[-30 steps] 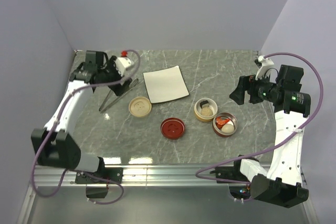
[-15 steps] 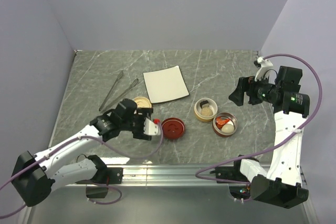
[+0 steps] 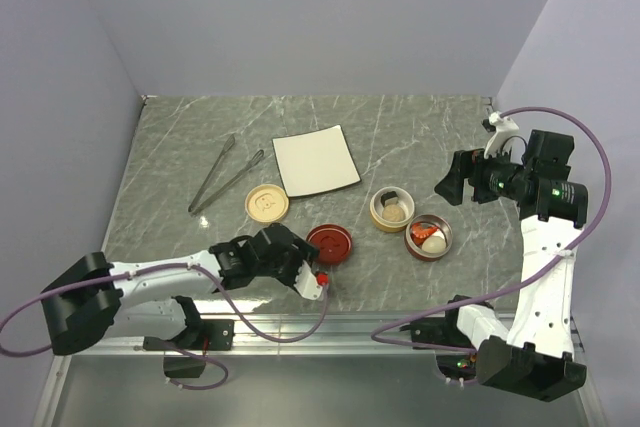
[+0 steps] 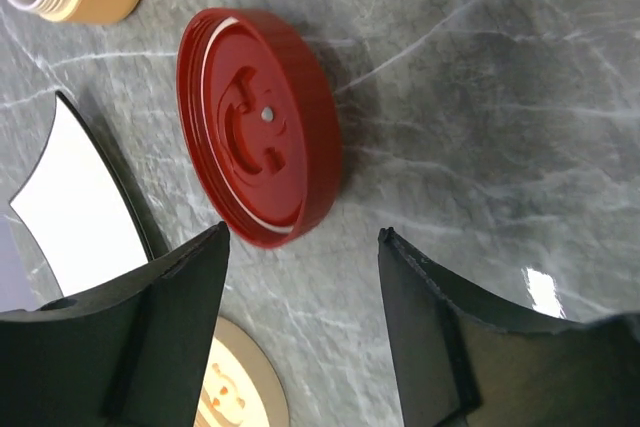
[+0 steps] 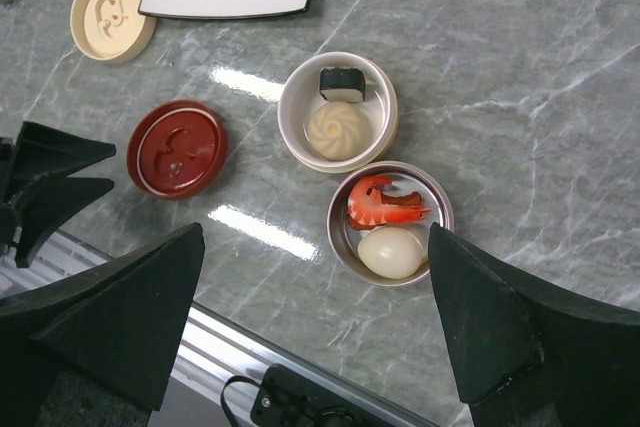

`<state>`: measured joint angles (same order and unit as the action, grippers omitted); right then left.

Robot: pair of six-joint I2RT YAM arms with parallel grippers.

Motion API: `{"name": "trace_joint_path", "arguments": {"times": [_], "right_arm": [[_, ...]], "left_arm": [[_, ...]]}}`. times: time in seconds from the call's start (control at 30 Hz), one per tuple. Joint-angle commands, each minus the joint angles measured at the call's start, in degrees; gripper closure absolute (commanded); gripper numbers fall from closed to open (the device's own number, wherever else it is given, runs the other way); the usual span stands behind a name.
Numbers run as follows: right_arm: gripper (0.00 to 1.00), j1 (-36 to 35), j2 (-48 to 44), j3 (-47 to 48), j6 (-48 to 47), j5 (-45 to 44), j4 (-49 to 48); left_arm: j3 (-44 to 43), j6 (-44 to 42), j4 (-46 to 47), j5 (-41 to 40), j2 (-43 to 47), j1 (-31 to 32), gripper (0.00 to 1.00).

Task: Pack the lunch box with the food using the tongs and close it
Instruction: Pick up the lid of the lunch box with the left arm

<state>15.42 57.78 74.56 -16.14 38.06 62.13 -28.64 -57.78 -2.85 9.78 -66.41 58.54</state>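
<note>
The lunch box is two round pots. The beige pot (image 3: 391, 210) (image 5: 285, 117) holds the dark sushi roll (image 5: 341, 84) and beige ball (image 5: 339, 129). The metal pot (image 3: 428, 237) (image 5: 335, 237) holds the shrimp (image 5: 385, 205) and egg (image 5: 392, 251). Its red lid (image 3: 329, 244) (image 4: 262, 127) and beige lid (image 3: 267, 202) lie apart on the table. The tongs (image 3: 222, 179) lie at the back left, untouched. Low at the front, my left gripper (image 3: 298, 262) (image 4: 303, 232) is open and holds nothing, its fingertips just short of the red lid. My right gripper (image 3: 450, 179) (image 5: 315, 232) hangs open above the pots.
A white square plate (image 3: 316, 159) (image 4: 75, 212) lies behind the lids. Purple walls close in the back and both sides. A metal rail (image 3: 330, 325) runs along the table's front edge, just in front of the left gripper.
The left arm swung from the back left by the tongs down to the front beside the red lid, its jaws narrowing. The right arm stayed put.
</note>
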Motion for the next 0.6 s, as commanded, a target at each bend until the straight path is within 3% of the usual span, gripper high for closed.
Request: {"name": "trace_joint_path", "arguments": {"times": [0.0,0.57], "right_arm": [[0.00,0.5,-1.3,-0.3,-0.2,-0.3,-1.7],[0.00,0.5,-1.7,-1.4,-1.3,-2.0,-2.3]], "left_arm": [[0.9,-1.5,9.2,-2.8,-2.6,1.7,0.35],[3.0,-3.4,16.2,-2.4,-12.0,3.5,0.53]]}}
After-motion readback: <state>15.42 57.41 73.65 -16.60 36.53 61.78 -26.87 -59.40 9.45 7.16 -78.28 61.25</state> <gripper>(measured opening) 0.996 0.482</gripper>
